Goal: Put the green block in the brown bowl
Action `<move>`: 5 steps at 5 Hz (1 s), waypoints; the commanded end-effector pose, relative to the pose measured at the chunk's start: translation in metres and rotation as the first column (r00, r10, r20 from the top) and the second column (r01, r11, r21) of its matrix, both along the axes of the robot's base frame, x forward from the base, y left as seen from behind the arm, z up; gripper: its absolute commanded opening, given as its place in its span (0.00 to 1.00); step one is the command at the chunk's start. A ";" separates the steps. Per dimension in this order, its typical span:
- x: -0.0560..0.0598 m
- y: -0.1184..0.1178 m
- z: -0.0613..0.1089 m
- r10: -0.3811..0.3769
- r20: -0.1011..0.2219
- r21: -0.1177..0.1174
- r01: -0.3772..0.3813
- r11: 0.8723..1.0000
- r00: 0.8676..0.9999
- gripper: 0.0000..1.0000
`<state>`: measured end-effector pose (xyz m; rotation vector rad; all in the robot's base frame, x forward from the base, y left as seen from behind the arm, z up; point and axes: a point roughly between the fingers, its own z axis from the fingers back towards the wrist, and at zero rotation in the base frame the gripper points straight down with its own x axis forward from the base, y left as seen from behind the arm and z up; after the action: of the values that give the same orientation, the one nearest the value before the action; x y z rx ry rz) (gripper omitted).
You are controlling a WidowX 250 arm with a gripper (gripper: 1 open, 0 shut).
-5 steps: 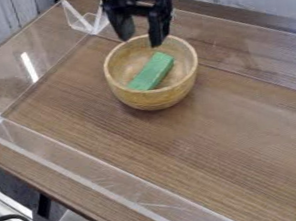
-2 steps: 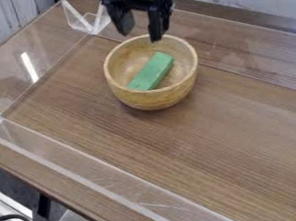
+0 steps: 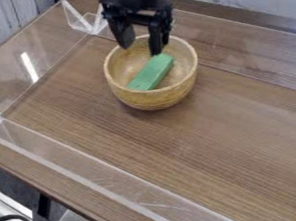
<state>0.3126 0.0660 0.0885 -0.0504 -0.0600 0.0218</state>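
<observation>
The green block (image 3: 152, 73) lies tilted inside the brown bowl (image 3: 155, 101), which stands on the wooden table top towards the back. My gripper (image 3: 144, 48) hangs over the bowl's far rim and points straight down. It is open, with nothing between its black fingers (image 3: 164, 42). The fingertips reach just above the block's far end and are apart from it.
Low clear acrylic walls (image 3: 25, 66) fence the wooden table top (image 3: 183, 149) on all sides. A small pale fitting (image 3: 87, 24) sits at the back wall left of the gripper. The table's front edge drops off at the lower left.
The open gripper rose a little, then came down towards the bowl's far rim. The block and the bowl have not moved.
</observation>
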 end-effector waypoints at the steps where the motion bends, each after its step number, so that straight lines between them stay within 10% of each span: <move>1: 0.007 0.000 0.009 -0.010 0.048 0.021 0.009 1.000 0.999 1.00; 5: 0.007 -0.001 0.003 -0.009 0.038 0.032 0.008 0.999 0.999 1.00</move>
<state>0.3142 0.0644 0.0803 -0.0324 -0.0580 0.0098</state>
